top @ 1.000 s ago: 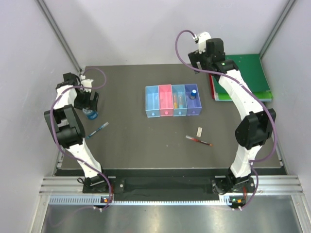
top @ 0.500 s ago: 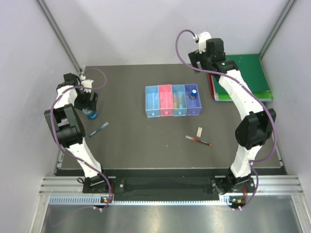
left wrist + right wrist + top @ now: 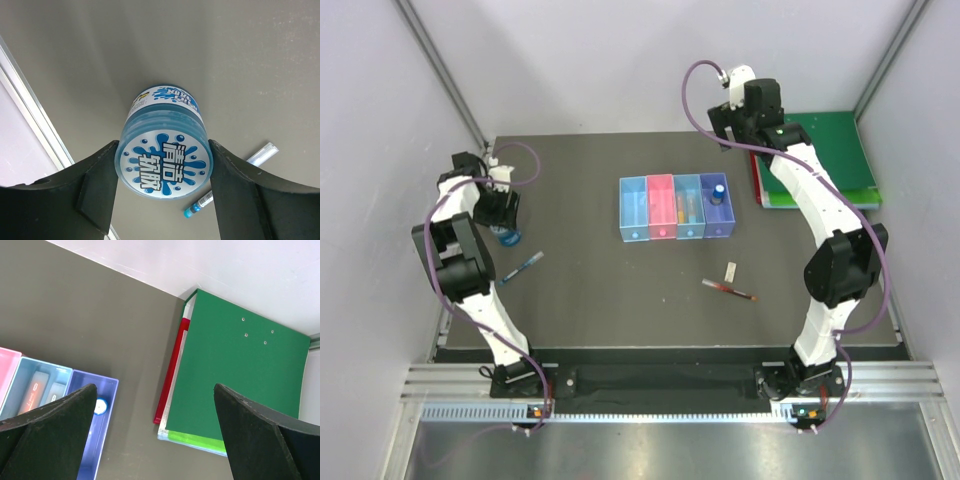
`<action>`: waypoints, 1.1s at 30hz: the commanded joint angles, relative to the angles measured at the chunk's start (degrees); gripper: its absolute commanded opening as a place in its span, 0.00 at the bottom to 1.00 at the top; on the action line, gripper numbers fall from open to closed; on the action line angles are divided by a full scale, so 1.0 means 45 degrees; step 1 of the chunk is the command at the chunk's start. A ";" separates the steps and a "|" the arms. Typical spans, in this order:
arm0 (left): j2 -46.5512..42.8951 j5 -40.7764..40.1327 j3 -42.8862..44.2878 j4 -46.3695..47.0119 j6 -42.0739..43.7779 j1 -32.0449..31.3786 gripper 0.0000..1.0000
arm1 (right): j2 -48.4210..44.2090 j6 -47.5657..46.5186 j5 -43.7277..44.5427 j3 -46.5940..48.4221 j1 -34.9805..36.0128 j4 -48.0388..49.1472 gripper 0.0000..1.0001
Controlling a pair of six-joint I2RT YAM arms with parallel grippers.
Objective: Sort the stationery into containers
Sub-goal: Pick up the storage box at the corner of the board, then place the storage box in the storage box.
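- Round blue tub (image 3: 164,170), glossy splash label w/ white lettering, stands at the far-left edge of the table (image 3: 250,60), blue pen (image 3: 204,201) nearby.
- Left gripper (image 3: 163,146) fingers clamp its sides.
- Right gripper (image 3: 155,440) spread wide, holding nothing.

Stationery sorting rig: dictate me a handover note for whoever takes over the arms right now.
Left gripper: shut on the round blue tub at far left.
Right gripper: open, empty, up near the green binder.
Done: blue-capped bottle in the purple tray; stick items in the light blue tray.
Left: the tub, blue pen, red pen and white eraser, not yet in trays.
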 commanded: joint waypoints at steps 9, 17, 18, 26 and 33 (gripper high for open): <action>-0.0193 0.1225 0.3405 -0.2684 0.1114 -0.0817 0.16 | -0.0161 0.0014 0.0191 0.0705 -0.0035 0.0276 1.00; -0.0428 0.1343 0.5142 -0.3838 0.1955 -0.2556 0.15 | -0.0161 -0.0396 0.0426 0.0647 -0.0425 0.0276 1.00; -0.0350 0.1420 0.5416 -0.4033 0.1955 -0.2945 0.15 | -0.0142 -0.0416 0.0484 0.0647 -0.0484 0.0276 1.00; 0.0783 0.1791 0.8385 -0.5050 0.1954 -0.5230 0.17 | -0.0356 -0.0630 0.0660 0.0316 -0.0855 0.0276 0.99; 0.1700 0.1967 0.9364 -0.4759 0.2657 -0.6814 0.19 | -0.0591 -0.0787 0.0816 -0.0037 -0.1011 0.0335 1.00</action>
